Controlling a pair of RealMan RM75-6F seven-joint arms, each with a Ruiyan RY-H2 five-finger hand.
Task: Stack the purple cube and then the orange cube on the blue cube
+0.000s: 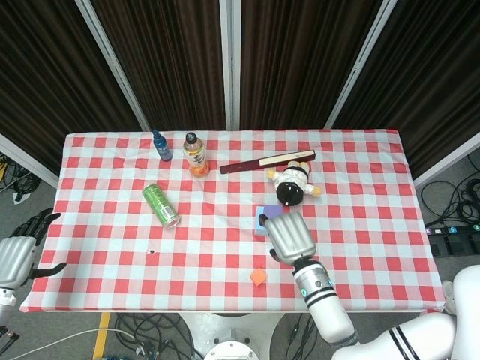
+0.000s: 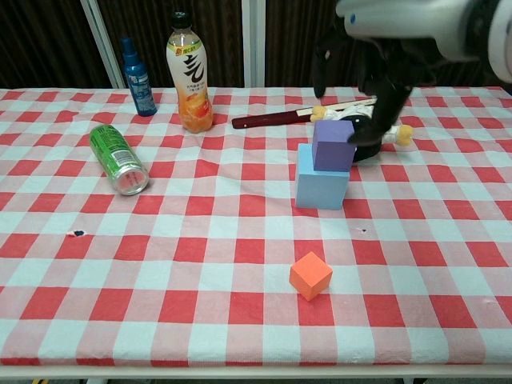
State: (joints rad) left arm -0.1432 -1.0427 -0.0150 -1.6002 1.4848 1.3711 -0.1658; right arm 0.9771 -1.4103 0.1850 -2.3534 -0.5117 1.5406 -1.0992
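The purple cube sits on top of the blue cube, set toward the blue cube's far right corner and not centred. Nothing grips it. The first stacking step therefore reads as complete.

The orange cube lies alone on the counter, near of the stack and slightly left of it, well apart from both other cubes. It rests turned, with one corner toward the near edge.

The right robot hand is raised above and to the right of the stack. Its fingers are apart and it holds nothing. In the head view the same hand covers part of the stack. The left robot hand hangs beyond the left edge of the counter, fingers spread, also unloaded.

Step in hand: transition from the first placement to pickup of the orange cube.

Next move, as judged:
1. Bring the right robot hand toward the near side and down over the orange cube.
2. Align the fingers with two opposite faces, allowing for the cube's turned pose.
3. Lift it clear of the purple cube's top before moving across.
4. Set it down gently, since the offset purple cube leaves a small landing face.
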